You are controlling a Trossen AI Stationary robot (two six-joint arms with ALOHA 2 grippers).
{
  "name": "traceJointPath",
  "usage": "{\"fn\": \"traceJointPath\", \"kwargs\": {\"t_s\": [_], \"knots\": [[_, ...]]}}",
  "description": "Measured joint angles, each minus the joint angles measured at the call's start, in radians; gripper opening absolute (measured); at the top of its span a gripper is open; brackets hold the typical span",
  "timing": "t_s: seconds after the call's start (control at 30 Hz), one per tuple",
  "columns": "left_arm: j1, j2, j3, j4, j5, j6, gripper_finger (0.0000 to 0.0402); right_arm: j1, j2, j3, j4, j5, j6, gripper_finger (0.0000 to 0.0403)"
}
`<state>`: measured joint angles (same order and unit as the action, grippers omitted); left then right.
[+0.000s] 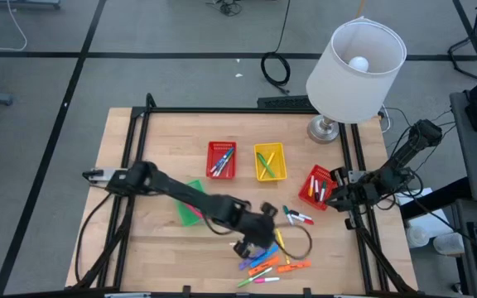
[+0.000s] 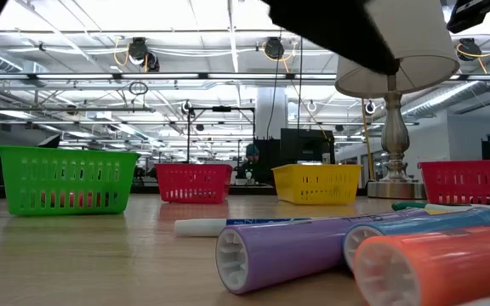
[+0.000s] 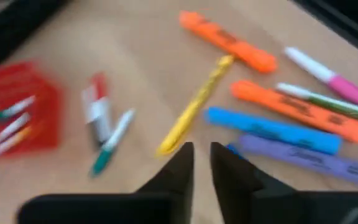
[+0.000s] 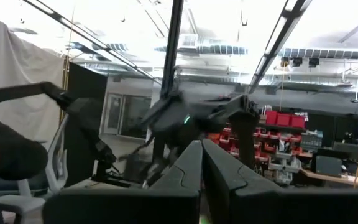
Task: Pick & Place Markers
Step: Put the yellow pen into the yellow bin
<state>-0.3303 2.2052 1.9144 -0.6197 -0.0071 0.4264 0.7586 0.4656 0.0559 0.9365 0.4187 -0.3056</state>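
Four mesh baskets sit on the wooden table (image 1: 139, 240): a green basket (image 1: 190, 213) at the left partly under the left arm, a red basket (image 1: 221, 159) and a yellow basket (image 1: 270, 161) side by side at the far middle, and a second red basket (image 1: 316, 186) at the right. The loose markers (image 1: 270, 266) lie in a cluster at the near edge, right of centre. The left wrist view shows there two orange, one yellow (image 3: 194, 106), one blue (image 3: 272, 129), one purple (image 3: 306, 160), one pink-capped and one green-tipped, plus three more lying apart nearer the right red basket. More markers sit inside the three far and right baskets; their number cannot be told. The left gripper (image 3: 201, 163) hovers over the cluster, fingers slightly parted with nothing between them. The right gripper (image 1: 334, 196) waits just beside the right red basket, fingers pressed together, empty. A lamp (image 1: 353, 62) stands at the far right.
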Motion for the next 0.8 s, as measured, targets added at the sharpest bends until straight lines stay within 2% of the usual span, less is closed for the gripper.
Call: {"fn": "traceJointPath", "kwargs": {"t_s": [0.1, 0.3, 0.37, 0.8], "knots": [[-0.004, 0.094, 0.104, -0.055, 0.073, 0.124, 0.0121, 0.0, -0.001, 0.0, 0.002, 0.0, -0.003, 0.0], [0.001, 0.177, 0.172, 0.101, 0.095, 0.27, 0.0207, 0.0, -0.001, -0.001, 0.001, -0.001, -0.015, 0.0], [0.011, 0.186, 0.172, 0.121, 0.144, 0.3, 0.0223, 0.0, 0.0, -0.001, 0.001, -0.001, -0.016, 0.0], [0.133, 0.239, 0.169, 0.084, 0.394, 0.265, 0.0234, 0.0, -0.001, -0.002, 0.001, -0.002, -0.021, 0.0]]}}
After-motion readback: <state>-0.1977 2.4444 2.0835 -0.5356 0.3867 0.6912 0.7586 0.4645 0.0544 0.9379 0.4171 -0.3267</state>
